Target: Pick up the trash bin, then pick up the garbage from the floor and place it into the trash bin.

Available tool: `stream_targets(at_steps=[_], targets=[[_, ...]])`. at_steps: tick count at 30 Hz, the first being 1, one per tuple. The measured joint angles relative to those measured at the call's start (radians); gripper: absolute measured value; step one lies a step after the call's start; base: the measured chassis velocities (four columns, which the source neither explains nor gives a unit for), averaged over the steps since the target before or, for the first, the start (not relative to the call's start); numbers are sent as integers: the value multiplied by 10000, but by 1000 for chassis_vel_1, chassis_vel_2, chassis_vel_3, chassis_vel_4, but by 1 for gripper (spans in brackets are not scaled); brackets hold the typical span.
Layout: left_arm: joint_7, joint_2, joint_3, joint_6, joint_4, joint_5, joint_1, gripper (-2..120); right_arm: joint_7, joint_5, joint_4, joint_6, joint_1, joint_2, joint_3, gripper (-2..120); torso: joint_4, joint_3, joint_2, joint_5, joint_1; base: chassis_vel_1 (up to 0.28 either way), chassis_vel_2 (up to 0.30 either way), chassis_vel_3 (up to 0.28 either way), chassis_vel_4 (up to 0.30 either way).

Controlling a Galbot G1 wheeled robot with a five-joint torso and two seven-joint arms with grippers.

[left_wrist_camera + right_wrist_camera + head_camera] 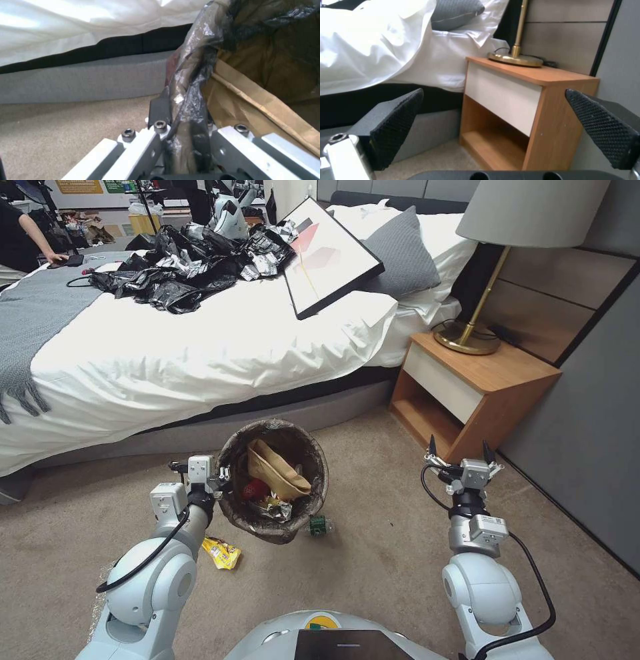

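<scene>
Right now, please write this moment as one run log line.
left tool: shut on trash bin rim, bin lifted | right tool: open, empty, near nightstand | yellow snack bag: on floor

Bedroom: bed (167,353), nightstand (480,380), lamp (527,220); possibly staged.

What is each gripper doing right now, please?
Left gripper: closed on the rim of the trash bin, holding it off the floor.
Right gripper: open, holding nothing, near the nightstand.
</scene>
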Motion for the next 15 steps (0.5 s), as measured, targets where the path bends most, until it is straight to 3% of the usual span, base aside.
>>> stream_targets(at_steps=[15], targets=[[-84, -13, -72, 73, -59, -285, -12, 0, -5, 27, -68, -67, 61, -137, -9, 100, 1, 0, 0, 0, 0, 0, 0, 0, 0]])
